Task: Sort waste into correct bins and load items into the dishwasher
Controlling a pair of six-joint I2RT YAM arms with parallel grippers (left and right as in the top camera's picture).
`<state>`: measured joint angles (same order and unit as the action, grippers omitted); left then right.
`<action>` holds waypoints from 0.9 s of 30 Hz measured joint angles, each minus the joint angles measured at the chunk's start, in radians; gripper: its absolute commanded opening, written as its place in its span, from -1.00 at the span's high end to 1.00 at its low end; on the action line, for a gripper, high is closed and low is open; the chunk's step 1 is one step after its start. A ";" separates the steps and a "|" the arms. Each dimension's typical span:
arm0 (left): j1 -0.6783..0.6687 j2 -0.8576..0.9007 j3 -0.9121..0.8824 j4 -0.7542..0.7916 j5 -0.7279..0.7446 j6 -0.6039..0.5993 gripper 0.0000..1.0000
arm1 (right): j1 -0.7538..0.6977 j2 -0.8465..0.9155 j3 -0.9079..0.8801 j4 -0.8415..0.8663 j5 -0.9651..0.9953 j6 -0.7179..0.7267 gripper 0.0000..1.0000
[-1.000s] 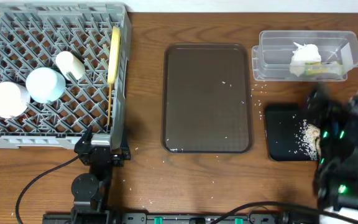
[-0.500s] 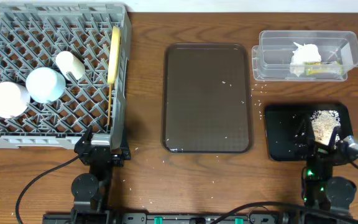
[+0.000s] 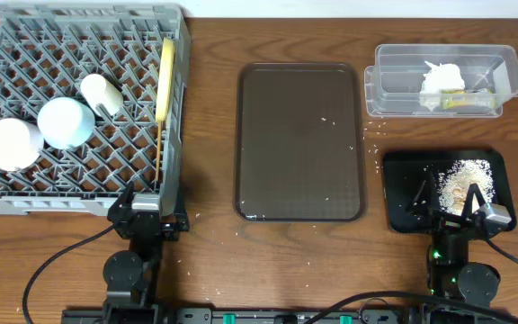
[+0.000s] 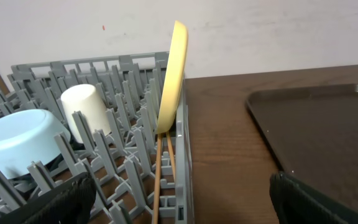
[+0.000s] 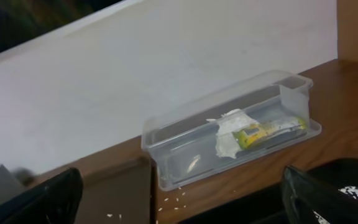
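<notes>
Overhead: tissue [image 3: 442, 79], wrapper [image 3: 468, 103] in tub [image 3: 387, 90]; rice [image 3: 468, 173] in tray [image 3: 401, 212].

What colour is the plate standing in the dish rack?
Pale yellow plate; the left wrist view shows it best.

grey rack [image 3: 25, 203] | yellow plate [image 4: 173, 74] | blue bowl [image 3: 64, 121] | black tray [image 3: 403, 193]

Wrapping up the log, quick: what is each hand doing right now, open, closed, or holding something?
Left hand: open, holding nothing.
Right hand: open, holding nothing.
</notes>
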<state>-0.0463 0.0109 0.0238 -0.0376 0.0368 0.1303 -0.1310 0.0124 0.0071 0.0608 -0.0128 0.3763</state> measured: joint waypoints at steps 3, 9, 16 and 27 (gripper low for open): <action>0.000 0.000 0.000 0.000 0.000 0.000 -0.81 | 0.025 0.000 0.000 -0.047 0.000 -0.047 -0.98; 0.000 0.000 0.000 0.000 0.000 0.000 -0.81 | 0.122 -0.001 0.000 -0.131 0.021 -0.159 -0.99; 0.000 0.000 0.000 0.000 0.000 0.000 -0.81 | 0.258 -0.001 0.000 -0.131 0.032 -0.317 -0.99; 0.000 0.000 0.000 0.000 0.000 0.000 -0.81 | 0.286 -0.001 0.000 -0.131 0.031 -0.389 -0.98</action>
<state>-0.0463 0.0109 0.0238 -0.0376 0.0368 0.1303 0.1547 0.0116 0.0071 -0.0704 0.0177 -0.0124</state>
